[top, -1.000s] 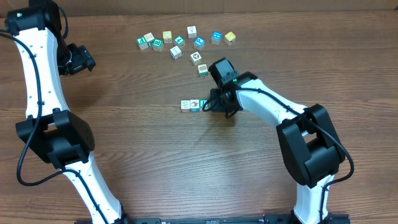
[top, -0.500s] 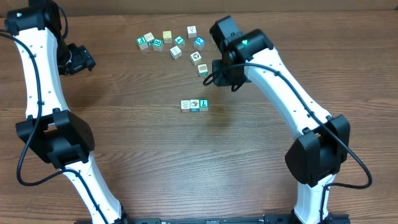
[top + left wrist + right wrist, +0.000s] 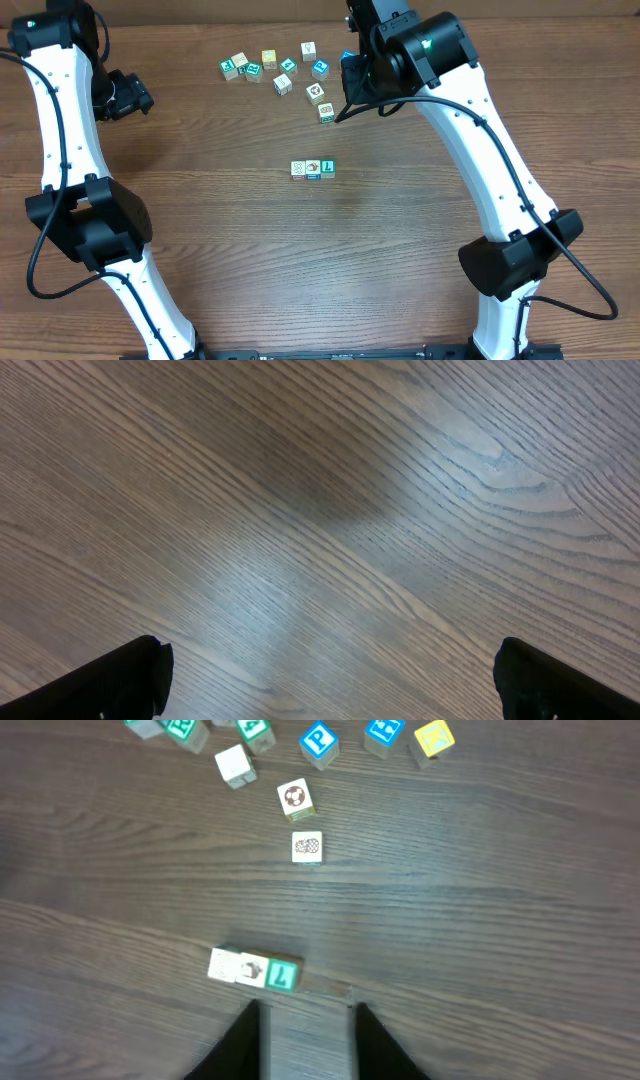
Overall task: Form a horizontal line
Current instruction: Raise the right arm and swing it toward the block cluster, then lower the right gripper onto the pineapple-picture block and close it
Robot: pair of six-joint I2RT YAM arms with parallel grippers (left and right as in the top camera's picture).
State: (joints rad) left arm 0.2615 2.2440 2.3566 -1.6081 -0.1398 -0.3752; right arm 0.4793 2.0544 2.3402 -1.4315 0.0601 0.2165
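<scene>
From the overhead camera, the horizontal line (image 3: 313, 169) lies near the middle of the wooden surface (image 3: 230, 250). It is a short row of three small cubes, edge to edge, running from left to right, and the cube at the right end shows a teal face. Farther up the surface, well apart from the row, the loose cubes (image 3: 285, 72) are scattered in a rough band, and two of them trail down toward the row. The left arm (image 3: 60, 120) stands at the left side, with its dark end far from all the cubes. The right arm (image 3: 480, 140) reaches up over the right part of the loose cubes and hides some of them.

In the left wrist view, the left fingers (image 3: 125, 680) appear only as two dark tips in the bottom corners. They are spread wide, with only bare wood grain between them.

In the right wrist view, the right fingers (image 3: 245, 1040) come in from the bottom edge. They are spread apart with a strip of bare surface between them, and they pinch nothing. The row lies just above the finger tip on the left of the picture, and as far as I can see it does not touch it. It is made of a whitish cube, a cube with a brown picture, then a teal one. Higher in the picture two single cubes stand one above the other, and more loose cubes sit along the top edge, some with blue and yellow faces
</scene>
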